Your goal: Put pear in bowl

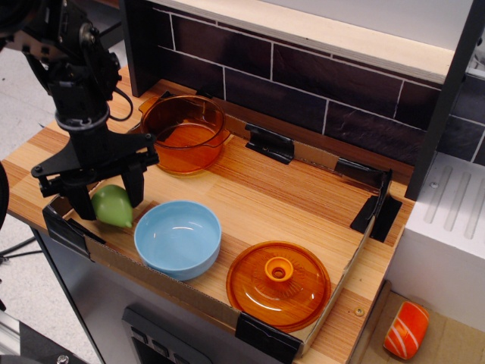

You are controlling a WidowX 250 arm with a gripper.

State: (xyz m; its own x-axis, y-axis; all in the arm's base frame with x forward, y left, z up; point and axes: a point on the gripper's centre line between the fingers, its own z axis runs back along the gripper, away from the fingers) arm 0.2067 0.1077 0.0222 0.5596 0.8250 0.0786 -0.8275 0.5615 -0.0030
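Observation.image view: looking down from the front at a wooden counter fenced by a low cardboard rim.
Gripper: the black gripper is hanging over the counter's left end with its two fingers spread apart and pointing down.
Pear: the light-green pear is sitting between the spread fingers, low on the counter by the left rim; whether the pads are touching it cannot be told.
Bowl: the light-blue bowl is standing just to the right of the pear, holding nothing, close beside the nearer finger.
Surface: the wooden counter is showing striped grain, and black corner brackets are gripping the cardboard rim.
Other items: a transparent orange pot is standing behind the gripper, and an orange lid with a knob is lying flat near the front right.
Room: a dark tiled wall is running behind the counter, and an orange-and-white item is lying at the lower right.
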